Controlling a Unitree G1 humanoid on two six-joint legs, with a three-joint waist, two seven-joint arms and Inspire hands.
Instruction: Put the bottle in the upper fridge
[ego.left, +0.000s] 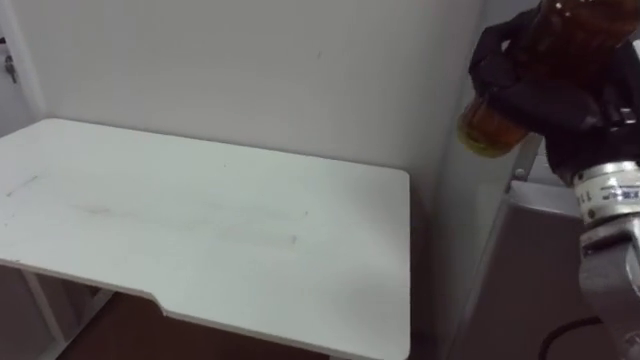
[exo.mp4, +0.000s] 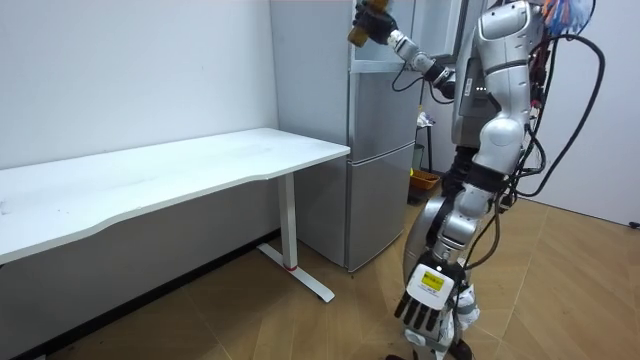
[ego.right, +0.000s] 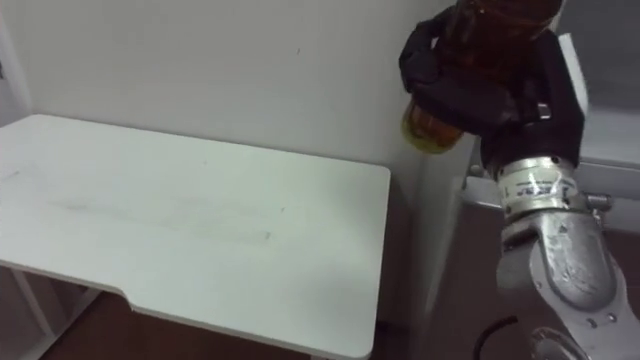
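An amber bottle (ego.left: 497, 124) with brown liquid is held high, tilted with its base toward me, and my right hand (ego.left: 560, 95) is shut round its body. In the room view the bottle (exo.mp4: 358, 35) and right hand (exo.mp4: 381, 22) are up by the top front of the grey fridge (exo.mp4: 380, 160), level with its upper compartment. I cannot tell whether that upper door stands open. My left hand (exo.mp4: 425, 303) hangs low beside my leg, fingers straight and holding nothing. I stand in front of the fridge, at the room view's right.
A long white table (ego.left: 200, 230) stands against the wall to my left, its right end close to the fridge side (ego.left: 470, 230). Wooden floor (exo.mp4: 330, 330) lies open around me. A small orange thing (exo.mp4: 425, 182) sits on the floor behind the fridge.
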